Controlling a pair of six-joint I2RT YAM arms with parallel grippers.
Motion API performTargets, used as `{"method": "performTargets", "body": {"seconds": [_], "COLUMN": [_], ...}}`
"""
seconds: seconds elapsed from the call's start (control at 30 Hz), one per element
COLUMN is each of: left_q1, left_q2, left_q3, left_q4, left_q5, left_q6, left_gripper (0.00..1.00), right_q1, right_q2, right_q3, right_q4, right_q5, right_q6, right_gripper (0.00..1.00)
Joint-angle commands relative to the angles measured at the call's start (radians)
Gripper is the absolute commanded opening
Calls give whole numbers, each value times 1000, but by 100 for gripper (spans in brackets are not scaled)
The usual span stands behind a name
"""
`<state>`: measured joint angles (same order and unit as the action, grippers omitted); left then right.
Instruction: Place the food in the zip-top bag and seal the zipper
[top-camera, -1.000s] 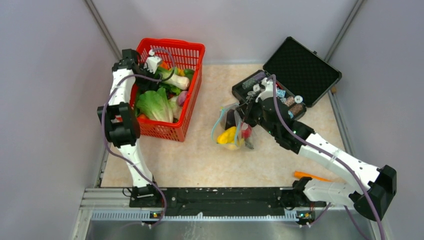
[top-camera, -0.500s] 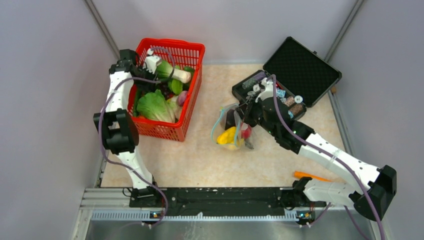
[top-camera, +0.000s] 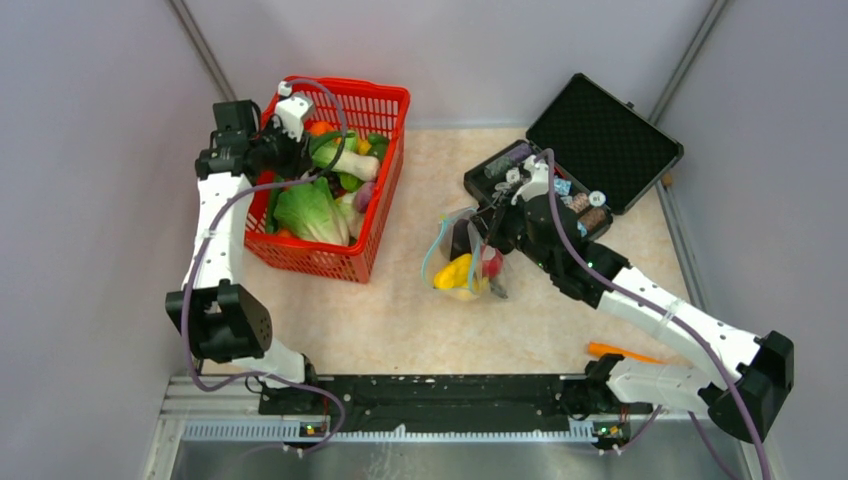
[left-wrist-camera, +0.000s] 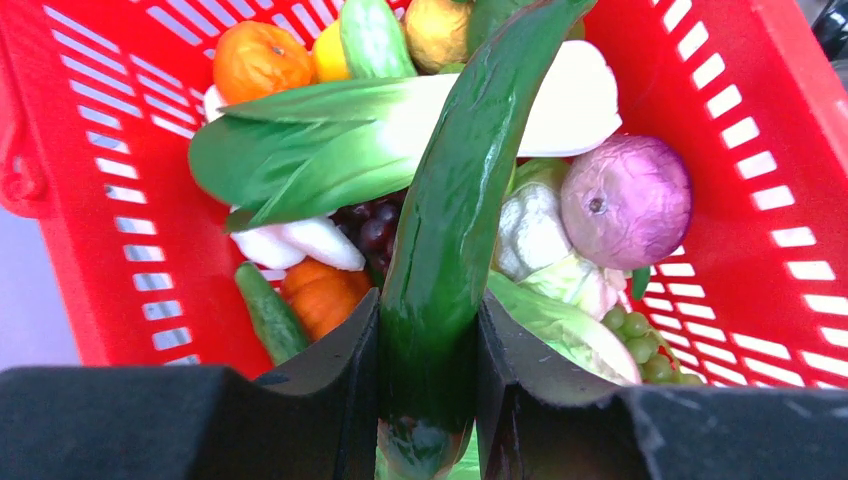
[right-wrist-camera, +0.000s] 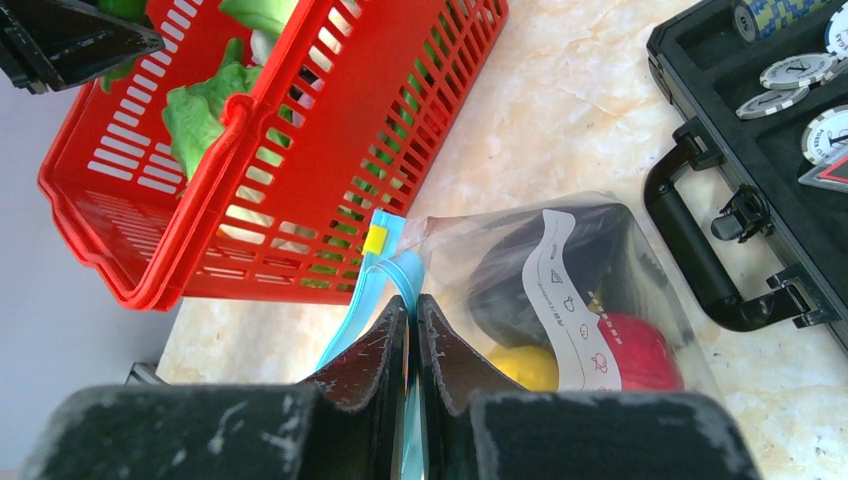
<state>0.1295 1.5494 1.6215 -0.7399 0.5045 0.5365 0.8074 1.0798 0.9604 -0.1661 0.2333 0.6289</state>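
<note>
**Cucumber clamped over the basket, bag mouth held open**

Counted on the pale table (top-camera: 400, 310): two arms, one red mesh basket (top-camera: 345, 262), one zip-top bag (right-wrist-camera: 655, 265), one open black case (top-camera: 603, 130) and one orange stick-like tool (top-camera: 620, 352).

Inside the bag, three pieces of food: one dark eggplant (right-wrist-camera: 505, 285), one yellow piece (right-wrist-camera: 535, 365) and one red round one (right-wrist-camera: 640, 355).

Over the basket, one dark green cucumber (left-wrist-camera: 455, 200), clamped at its near end between the left fingers (left-wrist-camera: 425, 340) and pointing away over the heap. Beneath it, among others: one leafy green with a white stem (left-wrist-camera: 330, 150), one purple onion (left-wrist-camera: 625, 200) and one orange fruit (left-wrist-camera: 255, 60).

Left arm: elbow folded low by the left wall, forearm up along that wall, wrist turned right over the basket's far-left corner.

Right arm: elbow out at the near right corner, forearm stretched up and left across the table to the bag.

Right fingers (right-wrist-camera: 412, 310) pressed together on the light-blue zipper (right-wrist-camera: 392, 268), just beside its yellow slider (right-wrist-camera: 375, 240).

Bag held up by the right fingers between the basket and the case, mouth towards the basket.
</note>
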Motion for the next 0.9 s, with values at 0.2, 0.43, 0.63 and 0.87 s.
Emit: {"method": "performTargets", "body": {"seconds": [0.2, 0.43, 0.63, 0.87], "left_q1": [-4, -113, -288, -433], "left_q2": [-159, -442, -477, -571], "left_q3": [-109, -597, -486, -824], "left_q4": [272, 1470, 803, 1344], "left_q5": [394, 521, 513, 435], "left_q6": [-405, -1187, -829, -1082], "left_gripper": [6, 0, 2, 0], "right_q1": [-11, -10, -11, -11], "right_q2": [-32, -18, -10, 3], "right_q3": [-14, -16, -5, -7], "right_q4": [61, 87, 76, 113], "right_q5": [-2, 5, 12, 11], "right_q6": [18, 33, 34, 43], "right_gripper": [7, 7, 7, 7]}}
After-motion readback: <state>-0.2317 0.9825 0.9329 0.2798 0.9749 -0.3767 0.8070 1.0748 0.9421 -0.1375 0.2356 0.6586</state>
